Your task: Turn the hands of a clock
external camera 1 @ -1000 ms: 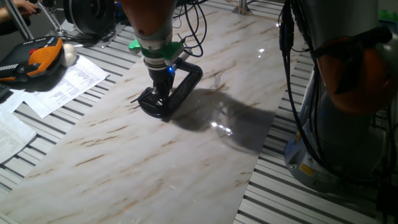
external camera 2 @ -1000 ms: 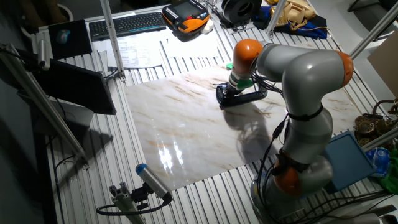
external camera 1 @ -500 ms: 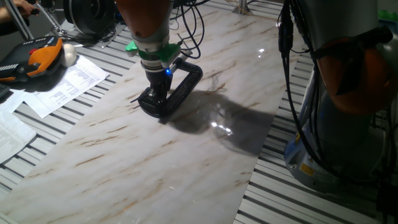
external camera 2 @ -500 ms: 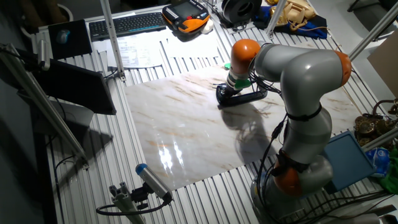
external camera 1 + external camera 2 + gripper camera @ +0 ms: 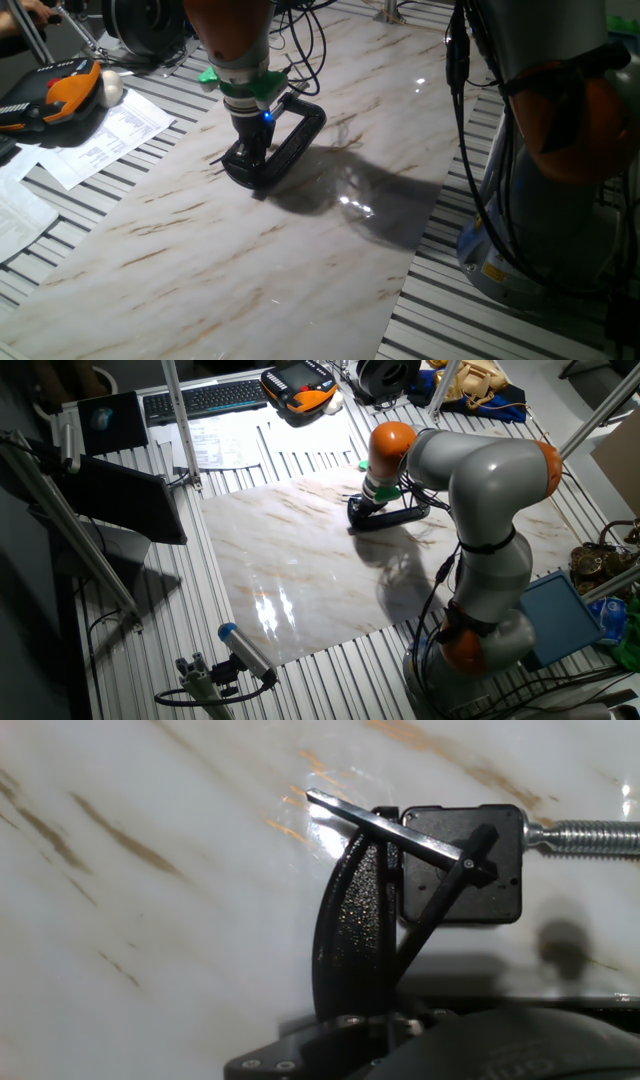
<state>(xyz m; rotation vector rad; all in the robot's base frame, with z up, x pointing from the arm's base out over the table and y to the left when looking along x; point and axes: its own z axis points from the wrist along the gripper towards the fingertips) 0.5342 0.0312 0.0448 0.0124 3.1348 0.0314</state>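
Under the hand camera, at 6 o'clock, the gripper (image 5: 400, 1020) housing fills the frame edge; finger opening isn't visible, can't tell if it holds anything. Just beyond, toward 1 o'clock, the clock (image 5: 462, 862), a small black square, sits pinched in the C-clamp (image 5: 285, 140), screw (image 5: 585, 837) entering from 3 o'clock. Long silver hand (image 5: 385, 823) points toward 10 o'clock, dark hand (image 5: 425, 925) toward 7.

Judgement: push the hand near its tip, sweep about the hub, keep downforce light so the clamp doesn't skid on the marble slab (image 5: 300, 250).

Versus one second ago: wrist has shifted slightly toward 9 o'clock in the fixed view; clamp unmoved.
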